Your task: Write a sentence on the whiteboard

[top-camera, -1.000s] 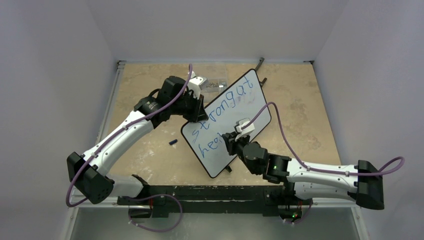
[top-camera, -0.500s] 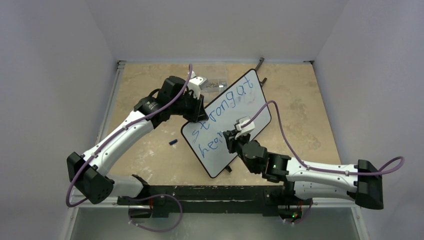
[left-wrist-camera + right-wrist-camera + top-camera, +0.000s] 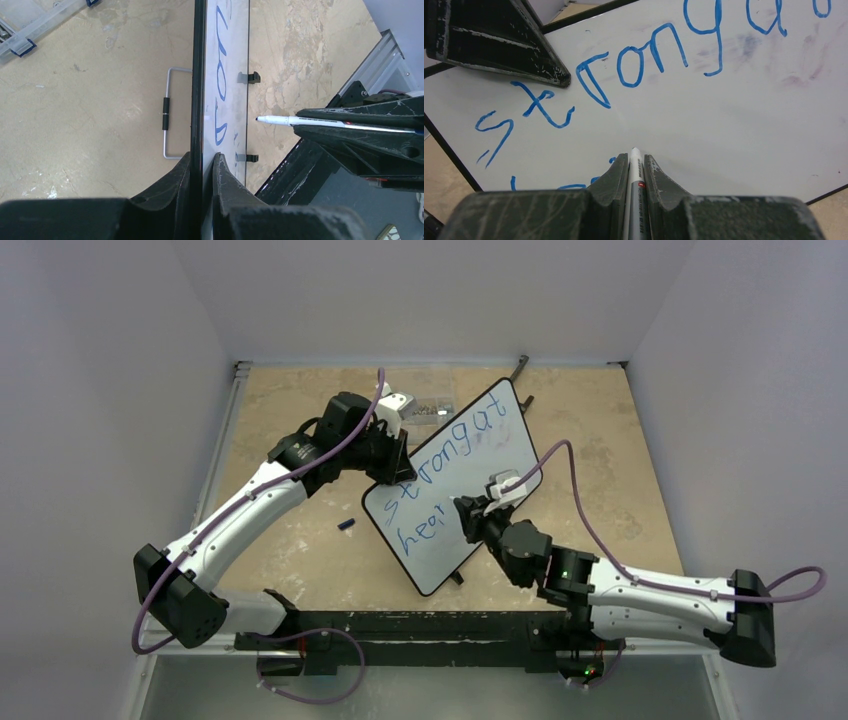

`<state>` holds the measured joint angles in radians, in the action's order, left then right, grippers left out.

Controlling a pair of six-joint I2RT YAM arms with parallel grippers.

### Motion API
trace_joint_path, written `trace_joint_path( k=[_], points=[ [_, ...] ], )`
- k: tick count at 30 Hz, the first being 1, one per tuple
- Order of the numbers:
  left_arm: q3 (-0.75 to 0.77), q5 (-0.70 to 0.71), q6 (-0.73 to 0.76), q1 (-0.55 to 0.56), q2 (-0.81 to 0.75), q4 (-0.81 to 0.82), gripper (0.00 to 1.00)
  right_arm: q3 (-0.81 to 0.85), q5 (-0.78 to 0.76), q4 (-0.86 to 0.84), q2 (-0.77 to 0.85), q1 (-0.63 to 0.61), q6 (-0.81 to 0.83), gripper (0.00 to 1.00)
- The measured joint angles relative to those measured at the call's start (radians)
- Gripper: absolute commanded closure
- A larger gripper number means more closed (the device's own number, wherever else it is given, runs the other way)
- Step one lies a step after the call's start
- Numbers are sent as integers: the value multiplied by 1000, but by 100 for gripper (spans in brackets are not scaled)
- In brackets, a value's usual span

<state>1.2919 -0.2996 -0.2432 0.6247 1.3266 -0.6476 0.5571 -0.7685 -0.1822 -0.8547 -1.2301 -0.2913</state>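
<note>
White, likely stiff yet slippery, the whiteboard (image 3: 497, 452) is clamped at its frame by left fingers (image 3: 176, 184), the marker (image 3: 636, 171) by right fingers (image 3: 612, 186).

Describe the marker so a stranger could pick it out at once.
Find the large whiteboard mid-table with blue writing. The right gripper reaches over its lower row; the marker is the slim white pen clamped in it, tip toward the board. The dark blue piece beside the board lies loose instead.
</note>
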Motion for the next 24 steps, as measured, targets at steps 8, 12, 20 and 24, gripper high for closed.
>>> trace_joint_path(
  k=[8, 12, 20, 24],
  points=[
    [0, 0, 0, 0, 0, 0, 100, 0, 2, -18, -78, 6, 0, 100],
    [0, 0, 0, 0, 0, 0, 100, 0, 5, -32, -95, 18, 0, 100],
    [0, -1, 0, 0, 0, 0, 100, 0, 27, -58, -108, 43, 0, 100],
    [0, 0, 0, 0, 0, 0, 100, -2, 32, -68, -108, 54, -3, 100]
  ],
)
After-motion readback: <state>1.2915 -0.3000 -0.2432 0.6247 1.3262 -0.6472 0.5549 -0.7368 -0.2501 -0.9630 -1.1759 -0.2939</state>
